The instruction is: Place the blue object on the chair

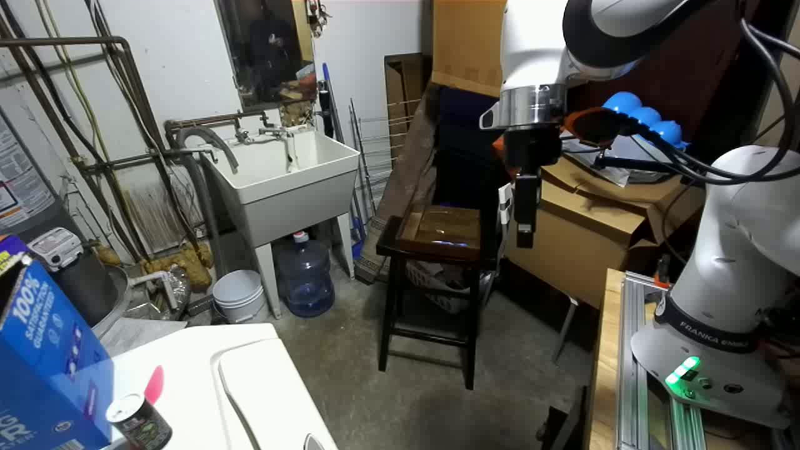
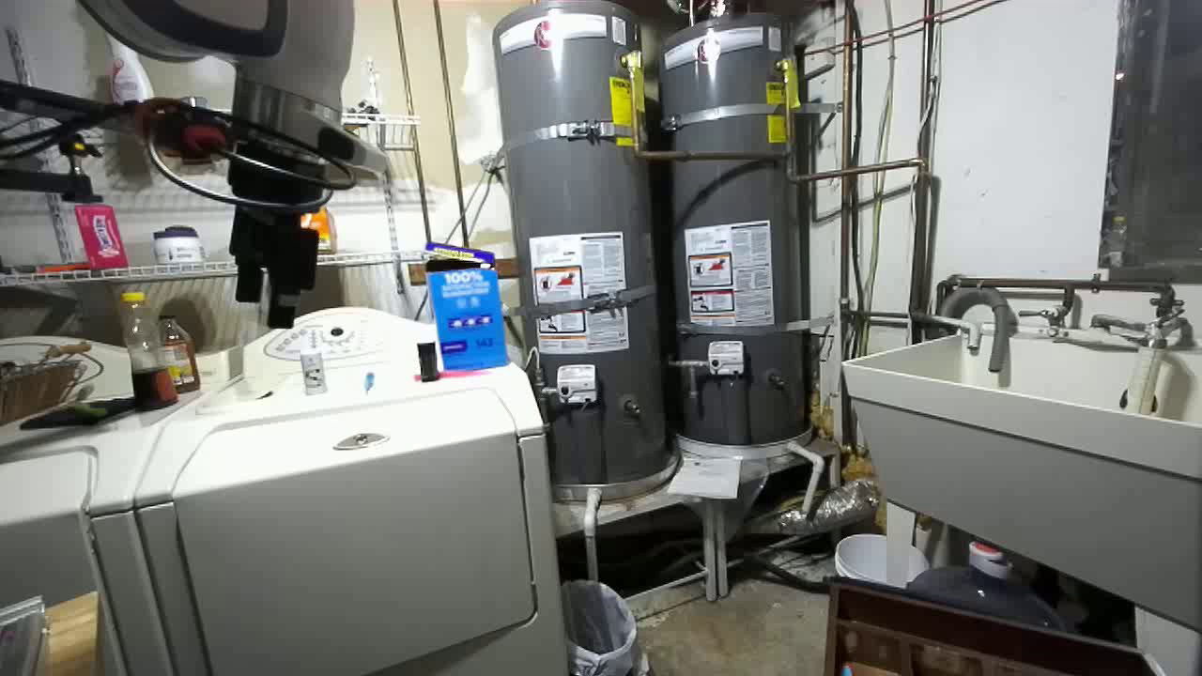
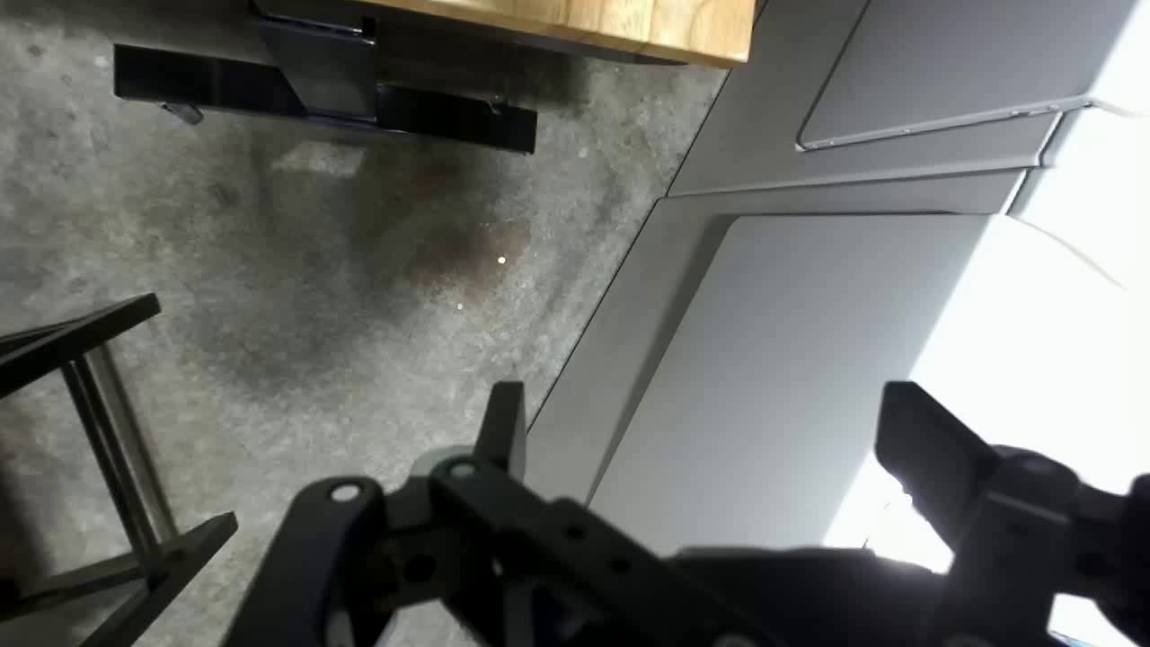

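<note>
The blue object (image 2: 369, 382), small, slim and light blue, lies on the white dryer top in an exterior view. The dark brown chair (image 1: 389, 240) stands on the floor in an exterior view, a glossy square wooden piece on its seat. Its brown edge (image 2: 977, 624) shows at the bottom right of an exterior view, and its dark legs (image 3: 108, 458) at the wrist view's left. My gripper (image 3: 705, 422) is open and empty, fingers wide apart. It hangs in the air, pointing down, in both exterior views (image 1: 527, 237) (image 2: 266, 296), apart from blue object and chair.
The dryer (image 2: 366, 526) bears a blue printed carton (image 2: 467, 319), a black can (image 2: 428, 361), a silver can (image 2: 313, 373) and a pink item (image 1: 154, 384). A sink (image 1: 294, 200), water jug (image 1: 306, 275), cardboard box (image 1: 575, 244) and wooden table edge (image 3: 620, 25) surround the floor.
</note>
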Motion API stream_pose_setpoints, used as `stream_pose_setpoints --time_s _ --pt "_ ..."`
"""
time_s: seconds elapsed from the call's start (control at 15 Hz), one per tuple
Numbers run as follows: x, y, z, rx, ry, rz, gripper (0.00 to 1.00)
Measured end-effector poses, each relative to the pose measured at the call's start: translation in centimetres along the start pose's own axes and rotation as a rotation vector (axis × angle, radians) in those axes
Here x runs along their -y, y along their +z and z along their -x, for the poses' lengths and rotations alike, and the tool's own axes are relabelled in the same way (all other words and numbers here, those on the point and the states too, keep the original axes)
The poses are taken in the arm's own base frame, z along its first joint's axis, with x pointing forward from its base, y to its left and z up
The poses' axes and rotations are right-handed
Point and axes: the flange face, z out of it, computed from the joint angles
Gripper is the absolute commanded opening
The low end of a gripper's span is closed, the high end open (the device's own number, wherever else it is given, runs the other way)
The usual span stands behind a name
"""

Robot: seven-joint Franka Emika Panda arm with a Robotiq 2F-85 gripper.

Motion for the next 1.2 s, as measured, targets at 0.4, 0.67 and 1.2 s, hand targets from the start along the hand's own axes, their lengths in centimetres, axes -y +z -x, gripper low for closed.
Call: stream_pose_setpoints --time_s 0.4,0.67,1.2 --pt "0.0 0.0 0.0 -0.004 0.000 0.000 1.00" --pt "-0.1 -0.8 -1.1 -0.082 -0.056 0.004 1.00" --pt "6.7 -0.2 -6.7 -0.097 -0.391 0.050 1.00"
